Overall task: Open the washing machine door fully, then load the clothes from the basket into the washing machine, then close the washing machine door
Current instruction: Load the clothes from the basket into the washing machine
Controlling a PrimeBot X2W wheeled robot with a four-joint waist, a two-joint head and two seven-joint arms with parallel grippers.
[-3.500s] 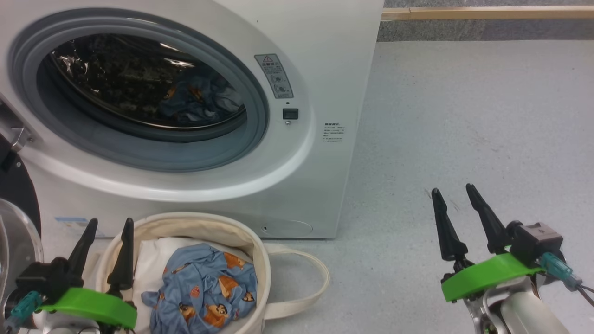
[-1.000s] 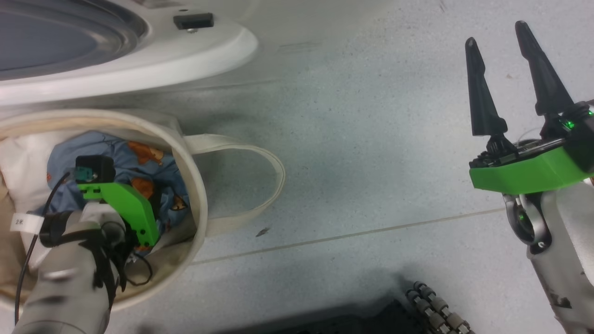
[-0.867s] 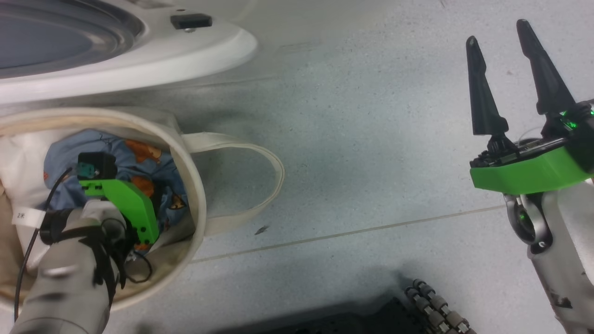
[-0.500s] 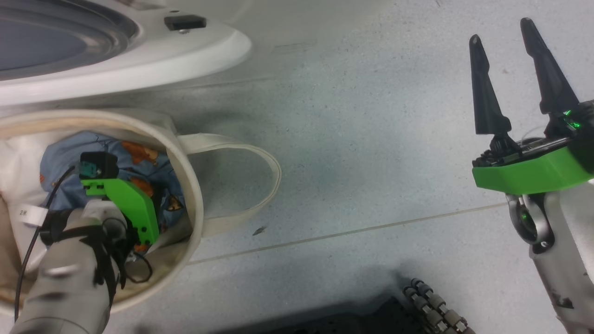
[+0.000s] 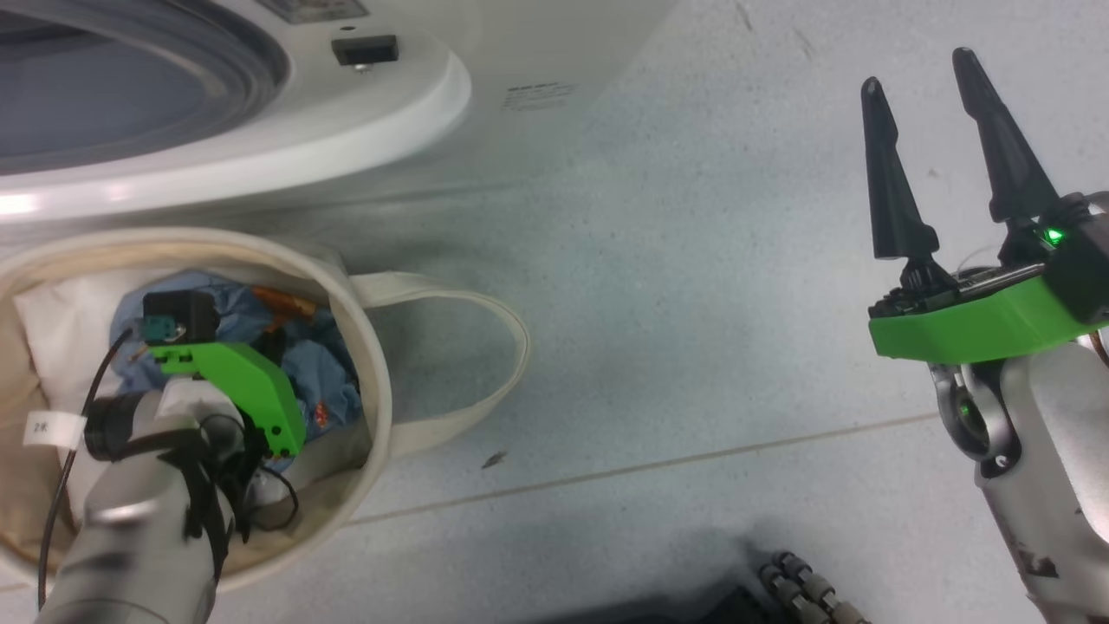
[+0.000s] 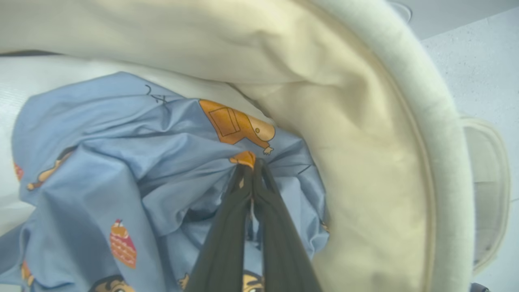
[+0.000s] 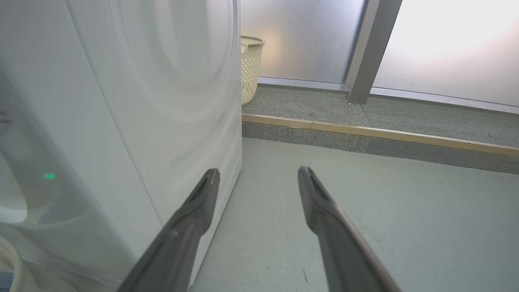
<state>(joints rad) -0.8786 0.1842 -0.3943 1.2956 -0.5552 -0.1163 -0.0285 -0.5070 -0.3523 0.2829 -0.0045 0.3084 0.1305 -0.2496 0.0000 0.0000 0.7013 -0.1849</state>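
The cream basket (image 5: 374, 347) stands on the floor just before the white washing machine (image 5: 346, 130), whose grey-ringed opening faces me. My left arm reaches down into the basket, its green mount (image 5: 234, 381) above the clothes (image 5: 325, 373). In the left wrist view my left gripper (image 6: 250, 170) is shut, pinching a bunched fold of the blue bear-print clothes (image 6: 121, 162) close to the basket's inner wall (image 6: 365, 142). My right gripper (image 5: 917, 69) is open with nothing in it, held above the floor to the right. The washing machine door is out of view.
A plain white cushion (image 5: 61, 338) lies in the basket beside the blue fabric. The basket's looped handle (image 5: 485, 347) rests on the floor. Beside the machine's side panel (image 7: 121, 101) a wicker bin (image 7: 250, 69) stands on a raised step (image 7: 385, 138).
My left gripper has shut on the blue fabric, which is now bunched up around it. The head camera has shifted a little. The right gripper stays open.
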